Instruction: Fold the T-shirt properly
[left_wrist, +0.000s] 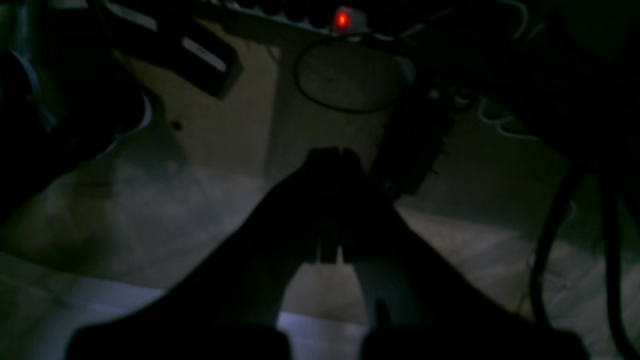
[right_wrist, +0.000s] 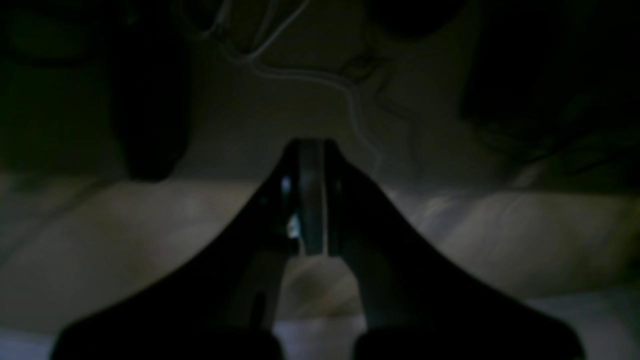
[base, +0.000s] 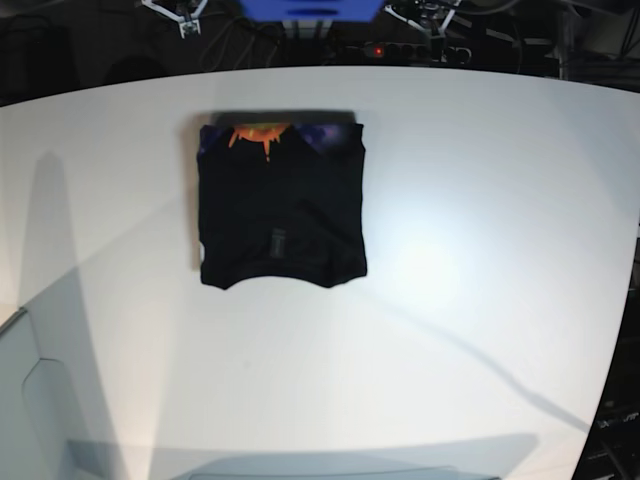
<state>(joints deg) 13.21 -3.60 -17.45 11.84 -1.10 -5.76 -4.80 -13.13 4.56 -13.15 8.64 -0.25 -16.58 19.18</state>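
The T-shirt (base: 281, 205) lies folded into a compact black rectangle on the white tabletop (base: 470, 250) (soft, light, limp cloth, probably best pinched at an edge or corner), while the left pincer (left_wrist: 332, 152) and right pincer (right_wrist: 312, 145) stay off it, both clenched and empty.

Black tapered claw (right_wrist: 312, 200) fingers

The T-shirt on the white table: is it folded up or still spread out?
Folded. The T-shirt lies as a compact, roughly square black bundle with no sleeves sticking out, and only a strip of its orange-and-purple print shows along the far edge.
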